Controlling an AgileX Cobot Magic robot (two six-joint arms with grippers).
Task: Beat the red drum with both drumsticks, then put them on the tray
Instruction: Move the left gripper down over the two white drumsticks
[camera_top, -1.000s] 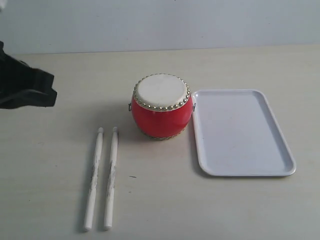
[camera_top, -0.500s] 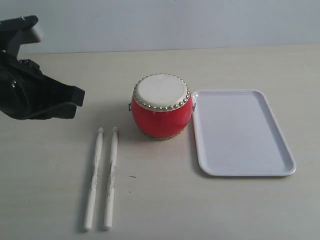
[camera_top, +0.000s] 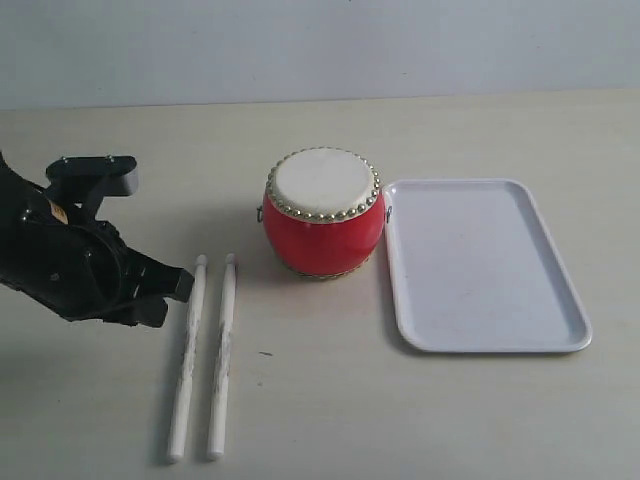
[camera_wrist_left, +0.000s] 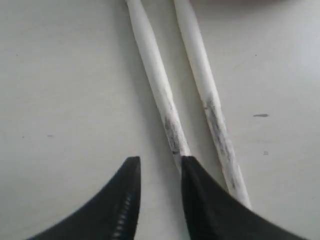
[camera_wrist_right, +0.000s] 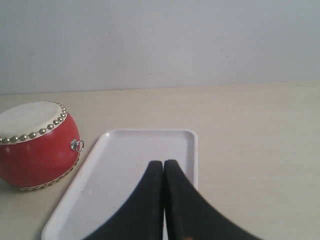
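Note:
The red drum (camera_top: 323, 225) stands mid-table with its cream skin up; the right wrist view also holds the drum (camera_wrist_right: 36, 147). Two off-white drumsticks lie side by side in front of it to the left, one drumstick (camera_top: 188, 350) beside the other drumstick (camera_top: 222, 350). My left gripper (camera_top: 178, 288) is low beside the left stick's upper part. In its wrist view the left gripper (camera_wrist_left: 160, 162) is open with bare table and an edge of the near stick between the fingers, and one fingertip covers the nearer drumstick (camera_wrist_left: 156, 82). The second drumstick (camera_wrist_left: 202, 75) lies just past it. My right gripper (camera_wrist_right: 163, 163) is shut and empty short of the tray (camera_wrist_right: 127, 160).
The white tray (camera_top: 480, 265) lies right of the drum, almost touching it, with nothing on it. A pale wall runs behind the table. The right arm does not show in the exterior view.
The left arm has come from the far left edge, down and to the right, and now sits close against the left drumstick. Drum, sticks and tray have not moved.

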